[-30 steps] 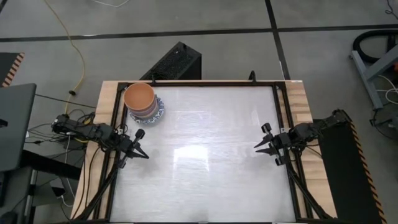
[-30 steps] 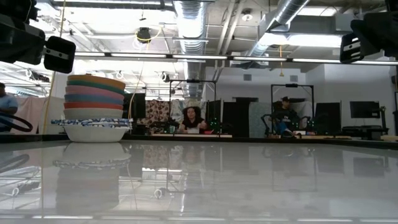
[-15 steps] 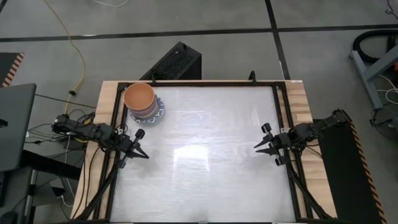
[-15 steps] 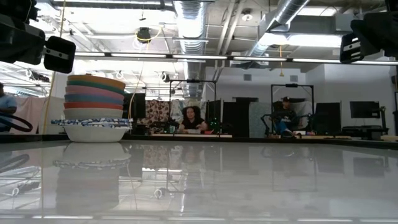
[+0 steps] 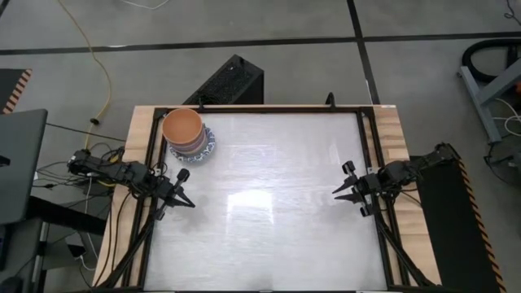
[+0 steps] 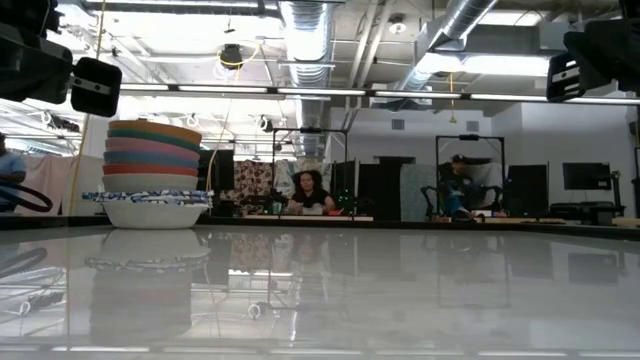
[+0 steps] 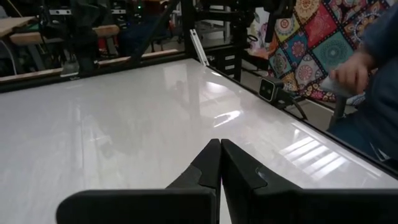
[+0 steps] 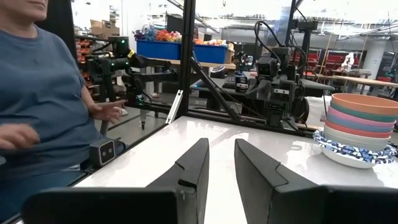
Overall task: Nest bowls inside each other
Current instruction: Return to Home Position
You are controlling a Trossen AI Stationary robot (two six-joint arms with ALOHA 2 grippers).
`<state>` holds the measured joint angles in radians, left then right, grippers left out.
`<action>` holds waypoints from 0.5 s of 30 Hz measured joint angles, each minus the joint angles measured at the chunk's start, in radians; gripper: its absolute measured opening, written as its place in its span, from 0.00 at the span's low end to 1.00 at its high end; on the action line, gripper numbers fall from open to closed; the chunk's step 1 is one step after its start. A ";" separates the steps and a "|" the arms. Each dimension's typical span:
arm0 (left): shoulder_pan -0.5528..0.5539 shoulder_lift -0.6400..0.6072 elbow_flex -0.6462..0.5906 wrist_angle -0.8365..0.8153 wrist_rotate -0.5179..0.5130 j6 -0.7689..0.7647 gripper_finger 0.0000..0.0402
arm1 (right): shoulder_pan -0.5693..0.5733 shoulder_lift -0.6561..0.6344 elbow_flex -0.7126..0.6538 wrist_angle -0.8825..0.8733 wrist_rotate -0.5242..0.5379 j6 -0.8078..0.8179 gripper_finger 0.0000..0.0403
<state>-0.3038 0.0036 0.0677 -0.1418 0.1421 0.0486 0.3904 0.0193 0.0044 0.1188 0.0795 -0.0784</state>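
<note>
the white table (image 5: 269, 220) fills the middle of the high view, with one arm waiting at each side edge. on it, in the far corner on the left arm's side, stands the stack of bowls (image 5: 188, 135). an orange bowl (image 5: 181, 126) sits on top, then come green, pink, blue and red rims, all seated in a white bowl with a blue patterned rim (image 6: 150, 212) (how many patterned ones are nested at the bottom we cannot tell). we judge the nesting done, so only parking the arms is left.

the relation that matters is this: the stack lies beyond the left gripper (image 5: 189, 203) and off to one side, while that gripper points toward the table's middle, so the bowls are out of its line. it is the nearer one; the right gripper (image 5: 335, 193) is well apart, across the table. the stack is round and upright, with no long axis to mind. the left fingers (image 7: 202, 171) are pressed together on nothing, and the right fingers (image 8: 193, 165) stand a little apart, holding nothing.
</note>
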 joint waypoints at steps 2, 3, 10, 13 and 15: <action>0.000 0.000 0.000 0.000 0.000 -0.011 0.00 | 0.000 0.000 0.000 0.000 0.000 0.000 0.24; 0.000 0.000 0.000 0.000 0.000 -0.012 0.00 | 0.000 0.000 0.000 0.000 0.000 0.000 0.24; 0.000 0.000 0.000 -0.001 0.000 -0.012 0.00 | 0.000 0.000 0.000 0.000 0.000 0.000 0.24; 0.000 0.000 0.000 -0.001 0.000 -0.006 0.00 | 0.000 0.000 0.000 0.000 0.000 0.000 0.24; 0.000 0.000 0.000 -0.001 0.000 -0.003 0.00 | 0.000 0.000 0.000 0.000 0.000 0.000 0.24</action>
<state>-0.3040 0.0036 0.0677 -0.1425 0.1421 0.0452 0.3904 0.0196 0.0044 0.1190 0.0792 -0.0784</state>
